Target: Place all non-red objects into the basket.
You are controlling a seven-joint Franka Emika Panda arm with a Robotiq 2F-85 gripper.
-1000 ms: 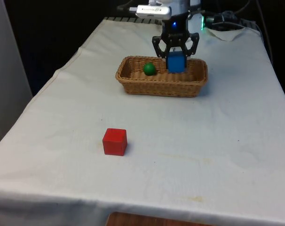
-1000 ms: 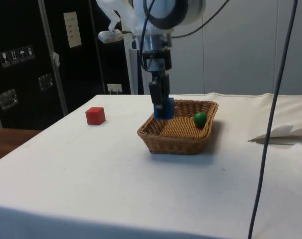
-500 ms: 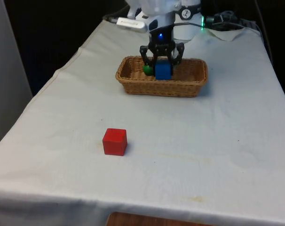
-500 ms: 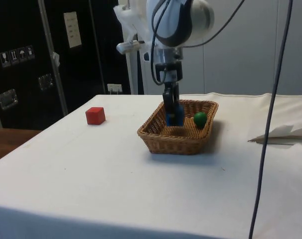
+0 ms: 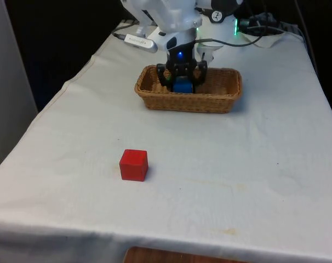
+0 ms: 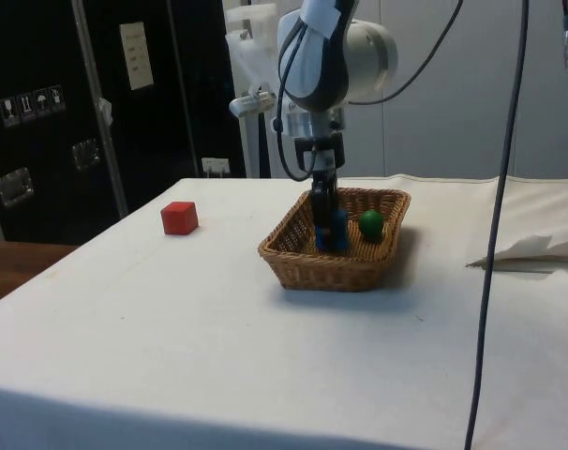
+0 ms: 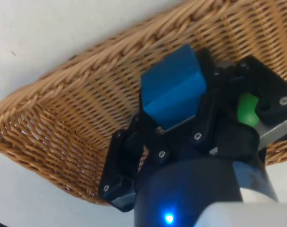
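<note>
My gripper reaches down into the wicker basket, shut on a blue cube. From the side, the blue cube hangs low between the basket's walls, with the gripper around it. Close up, the blue cube sits between the two black fingers, over the basket's woven floor. A green ball lies in the basket just beside the gripper; a bit of that ball shows behind a finger. A red cube stands alone on the cloth, far from the basket.
Cables and a rumpled white sheet lie at the table's robot end. A dark cable hangs down in the side view. The red cube sits near the table's edge.
The gripper has gone down into the basket with the blue cube, shifting towards the front view's left. It now covers the green ball in the front view.
</note>
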